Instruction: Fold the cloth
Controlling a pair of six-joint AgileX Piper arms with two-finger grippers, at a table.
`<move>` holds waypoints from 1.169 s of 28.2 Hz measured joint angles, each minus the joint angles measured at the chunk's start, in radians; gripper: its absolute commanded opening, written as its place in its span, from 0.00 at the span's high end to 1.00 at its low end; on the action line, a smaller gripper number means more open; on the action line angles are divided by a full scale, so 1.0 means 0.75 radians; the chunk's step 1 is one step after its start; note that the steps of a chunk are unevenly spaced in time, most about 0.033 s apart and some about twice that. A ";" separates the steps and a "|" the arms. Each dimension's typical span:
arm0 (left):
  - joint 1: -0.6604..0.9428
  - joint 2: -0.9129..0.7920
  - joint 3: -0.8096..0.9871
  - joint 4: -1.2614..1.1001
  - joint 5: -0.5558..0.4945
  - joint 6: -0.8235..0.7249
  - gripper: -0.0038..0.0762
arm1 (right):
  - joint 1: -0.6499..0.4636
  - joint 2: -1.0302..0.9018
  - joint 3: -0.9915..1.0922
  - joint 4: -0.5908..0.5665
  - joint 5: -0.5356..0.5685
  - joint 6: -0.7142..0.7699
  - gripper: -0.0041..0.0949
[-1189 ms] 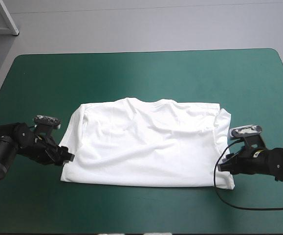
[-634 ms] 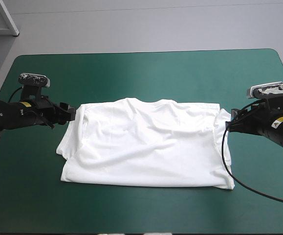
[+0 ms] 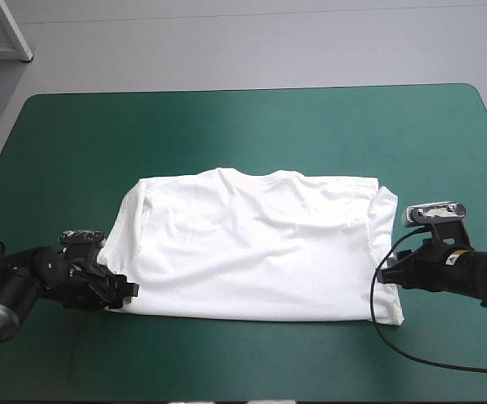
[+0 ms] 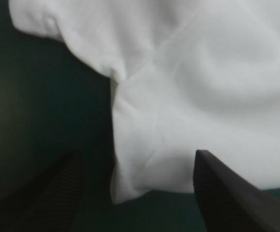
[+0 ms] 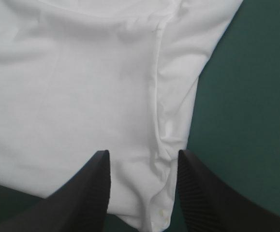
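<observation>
Straddling near corners of T-shirt (image 3: pixel 251 244), spread flat on teal-green cover (image 3: pixel 251 135) — left gripper (image 3: pixel 127 291) and right gripper (image 3: pixel 384 277) both gaping, nothing pinched. Risk: jaws catch top layer only — fold drags crooked.

Soft, even overhead light fills the high view. The cover (image 3: pixel 226 126) is palest at 3 o'clock of the T-shirt (image 3: pixel 251 244) and darkens toward its 7 and 5 o'clock corners. The T-shirt is bright, close to washed out, its creases marked only by faint grey shading, and a thin shadow lies under its 6 o'clock hem. The left gripper (image 3: pixel 125 290) and right gripper (image 3: pixel 383 278) show as dark shapes with little detail.

The left wrist view is dim and blurred, with the cover near black and the fingers (image 4: pixel 48 198) soft-edged. The right wrist view is brighter and crisp, showing the ribbing on the fingers (image 5: pixel 86 193) and the T-shirt's seam clearly.
</observation>
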 measured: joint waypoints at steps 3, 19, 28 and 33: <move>0.000 0.000 0.049 -0.001 -0.064 -0.029 0.35 | 0.000 0.000 0.017 0.004 -0.004 -0.017 0.54; 0.000 -0.002 0.051 -0.004 -0.012 -0.005 0.93 | 0.000 0.000 0.025 -0.017 0.011 -0.034 0.58; 0.000 -0.002 0.051 -0.004 -0.012 0.056 0.93 | 0.000 0.000 0.131 -0.038 0.134 -0.032 0.51; 0.000 -0.002 0.051 -0.004 -0.003 0.062 0.93 | 0.000 0.004 0.210 -0.040 0.114 -0.023 0.49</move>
